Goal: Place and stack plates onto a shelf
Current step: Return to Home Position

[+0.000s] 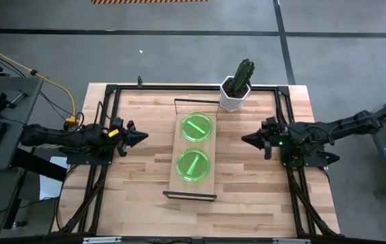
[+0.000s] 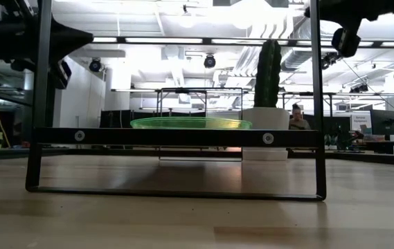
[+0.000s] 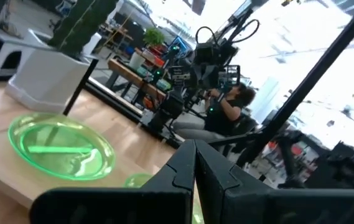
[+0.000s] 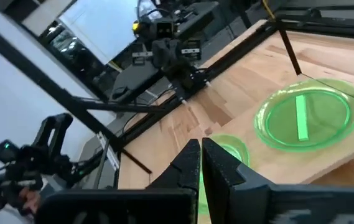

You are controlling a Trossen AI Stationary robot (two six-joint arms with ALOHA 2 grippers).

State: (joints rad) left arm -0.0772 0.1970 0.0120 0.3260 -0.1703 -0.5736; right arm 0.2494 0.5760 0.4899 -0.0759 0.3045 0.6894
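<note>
L fingers [image 1: 140, 136] and R fingers [image 1: 247, 139] were seen pressed together, nothing gripped, tips aimed at each other. The shelf [image 1: 178, 146] was found btw. them, clear of both, long axis crosswise to the tips, approx. equally near each. The plates [image 1: 197, 127] were piled in two spots on it. A potted cactus [image 1: 237, 87] was noted off one shelf end. Retreat paths were judged unobstructed.

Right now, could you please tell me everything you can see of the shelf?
The shelf is a long light-wood board, level, raised on thin black metal end frames, set mid-table. Green plates rest on it in two spots, one behind the other. A potted cactus stands by its far right corner. The left pincer and right pincer flank it, not touching.
</note>
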